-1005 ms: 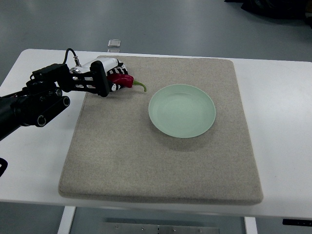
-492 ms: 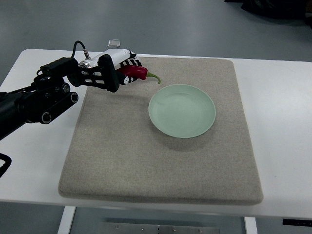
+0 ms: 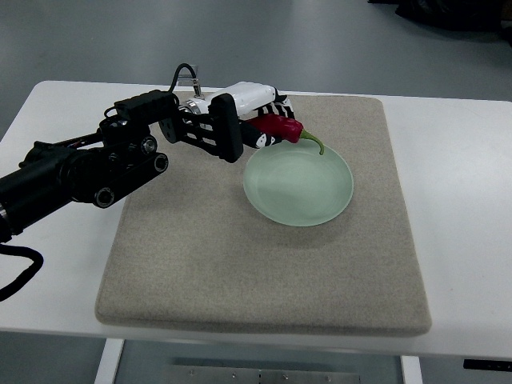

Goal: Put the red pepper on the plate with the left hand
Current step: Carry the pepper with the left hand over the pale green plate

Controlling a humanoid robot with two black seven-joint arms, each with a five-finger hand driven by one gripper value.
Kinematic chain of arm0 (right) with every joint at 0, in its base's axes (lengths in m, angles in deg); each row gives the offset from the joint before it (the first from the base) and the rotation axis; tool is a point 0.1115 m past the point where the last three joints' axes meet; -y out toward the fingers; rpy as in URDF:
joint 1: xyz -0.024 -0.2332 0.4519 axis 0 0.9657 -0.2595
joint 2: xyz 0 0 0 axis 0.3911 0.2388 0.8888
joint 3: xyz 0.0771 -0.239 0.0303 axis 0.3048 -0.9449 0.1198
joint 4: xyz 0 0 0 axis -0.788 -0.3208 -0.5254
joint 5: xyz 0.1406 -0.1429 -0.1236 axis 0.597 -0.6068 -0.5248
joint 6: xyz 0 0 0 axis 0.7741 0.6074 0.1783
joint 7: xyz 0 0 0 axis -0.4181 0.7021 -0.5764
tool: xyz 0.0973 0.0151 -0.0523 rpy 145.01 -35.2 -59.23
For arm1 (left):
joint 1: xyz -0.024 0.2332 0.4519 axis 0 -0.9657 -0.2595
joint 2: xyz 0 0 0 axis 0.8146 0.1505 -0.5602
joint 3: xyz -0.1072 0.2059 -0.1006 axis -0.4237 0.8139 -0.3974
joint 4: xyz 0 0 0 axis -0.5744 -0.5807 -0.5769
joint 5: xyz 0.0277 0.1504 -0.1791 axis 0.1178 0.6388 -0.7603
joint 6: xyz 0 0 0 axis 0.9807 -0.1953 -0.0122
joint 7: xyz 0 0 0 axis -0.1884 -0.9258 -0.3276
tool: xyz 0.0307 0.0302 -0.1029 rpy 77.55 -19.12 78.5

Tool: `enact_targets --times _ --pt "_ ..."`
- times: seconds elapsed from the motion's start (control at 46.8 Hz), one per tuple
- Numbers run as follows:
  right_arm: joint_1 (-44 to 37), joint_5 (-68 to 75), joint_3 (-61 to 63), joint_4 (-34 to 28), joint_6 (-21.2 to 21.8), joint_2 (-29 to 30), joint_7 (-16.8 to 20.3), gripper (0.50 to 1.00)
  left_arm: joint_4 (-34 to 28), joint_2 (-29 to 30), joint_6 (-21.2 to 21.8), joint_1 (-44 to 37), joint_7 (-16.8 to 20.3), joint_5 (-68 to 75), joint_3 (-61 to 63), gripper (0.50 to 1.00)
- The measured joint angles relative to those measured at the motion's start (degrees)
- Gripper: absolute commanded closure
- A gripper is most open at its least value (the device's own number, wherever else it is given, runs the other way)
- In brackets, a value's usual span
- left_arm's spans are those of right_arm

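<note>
The left hand comes in from the left on a long black arm and has its fingers curled round the red pepper, holding it clear of everything beneath. Under it all stands the white counter, a broad top with rounded corners reaching nearly across the whole view, and on it lies a big grey-beige felt mat that covers most of the middle. The arm lies across the counter's left side and over the mat's upper left part, black with round joints, a thin cable looping up near the wrist, and a white shell on the back of the hand. The pale green plate sits on the mat's upper middle, round and shallow, nothing lying in it. The pepper, dark red and glossy, juts from the fingers just above the plate's upper left rim, its thin green stem curving out to the right and down so that the tip hangs over the rim.
</note>
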Motion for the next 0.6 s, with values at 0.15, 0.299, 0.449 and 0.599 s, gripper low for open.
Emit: enact_targets --times 0.15,0.299,0.449,0.599 --pt "0.0 0.0 0.0 0.0 0.0 0.0 0.0 0.568 1.8 -1.1 -1.0 0.1 0.0 0.2 1.1 1.000" --pt "0.0 0.0 0.0 0.0 0.0 0.0 0.0 0.568 1.9 -1.9 -1.0 0.1 0.0 1.9 2.8 1.000" --pt "0.0 0.0 0.0 0.0 0.0 0.0 0.0 0.568 1.9 -2.3 -1.0 -0.1 0.0 2.3 4.2 1.000" --pt "0.0 0.0 0.0 0.0 0.0 0.0 0.0 0.568 1.7 -2.3 -1.1 -0.2 0.0 2.3 4.3 1.000"
